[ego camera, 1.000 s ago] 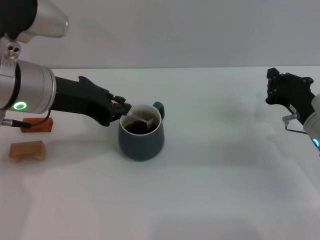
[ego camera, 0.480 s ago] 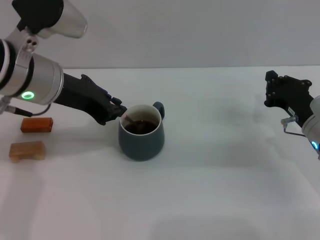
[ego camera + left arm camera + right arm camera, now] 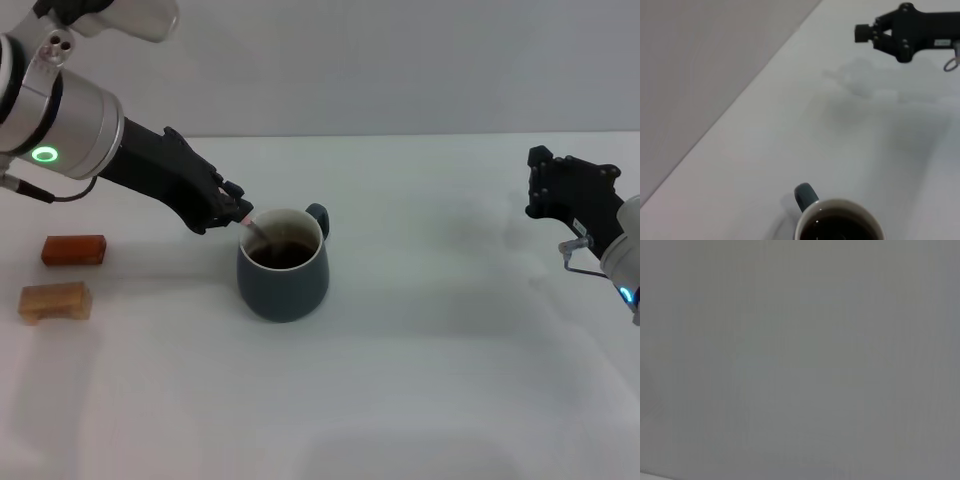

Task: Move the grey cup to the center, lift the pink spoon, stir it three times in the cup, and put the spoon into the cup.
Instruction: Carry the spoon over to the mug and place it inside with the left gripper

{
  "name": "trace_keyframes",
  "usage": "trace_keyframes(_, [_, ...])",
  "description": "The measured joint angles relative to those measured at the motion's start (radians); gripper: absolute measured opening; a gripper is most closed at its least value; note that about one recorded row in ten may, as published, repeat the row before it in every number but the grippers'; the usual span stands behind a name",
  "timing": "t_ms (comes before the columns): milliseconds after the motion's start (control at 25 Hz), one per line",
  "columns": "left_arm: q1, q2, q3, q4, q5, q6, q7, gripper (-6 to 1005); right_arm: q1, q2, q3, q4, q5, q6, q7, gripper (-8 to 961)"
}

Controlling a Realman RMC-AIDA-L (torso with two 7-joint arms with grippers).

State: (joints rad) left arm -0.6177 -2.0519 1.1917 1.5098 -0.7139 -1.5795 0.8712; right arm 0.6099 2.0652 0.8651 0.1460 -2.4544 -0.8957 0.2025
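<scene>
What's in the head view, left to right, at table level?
Pale wooden block → reddish-brown block → left claw at the mug's rim → grey mug → right claw, parked far right.

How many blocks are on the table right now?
2, both at the table's left edge, left of the grey cup: a reddish-brown block farther back, and a pale wooden block just in front of it. None seems hidden, though the left arm covers some table.

White table (image 3: 420,380) w/ soft shadows; plain grey wall (image 3: 350,60) behind, even light.
</scene>
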Motion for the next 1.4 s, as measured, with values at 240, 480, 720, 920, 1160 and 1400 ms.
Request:
trace_keyframes(240, [-0.069, -0.002, 0.002, -0.018, 0.059, -0.06, 0.02, 146, -0.005, 0.0, -0.001, 0.007, 0.0, 0.0, 0.0, 9])
trace_keyframes(480, [-0.118, -0.003, -0.023, -0.069, 0.064, -0.085, 0.062, 146, -0.018, 0.001, -0.004, 0.021, 0.0, -0.001, 0.0, 9])
trace_keyframes(720, [-0.146, -0.005, -0.032, -0.121, 0.066, -0.06, 0.106, 146, -0.029, 0.001, -0.007, 0.032, 0.0, -0.002, 0.0, 9])
trace_keyframes(920, [-0.161, -0.006, -0.033, -0.17, 0.066, -0.034, 0.137, 146, -0.036, 0.001, -0.009, 0.039, 0.0, -0.002, 0.0, 9])
trace_keyframes(1160, [-0.164, -0.007, -0.046, -0.209, 0.068, -0.019, 0.172, 146, -0.041, 0.001, -0.01, 0.048, -0.001, -0.002, 0.0, 10])
trace_keyframes(1400, [-0.165, -0.006, -0.051, -0.248, 0.067, -0.014, 0.213, 146, -0.045, 0.001, -0.009, 0.056, -0.002, -0.002, 0.0, 10])
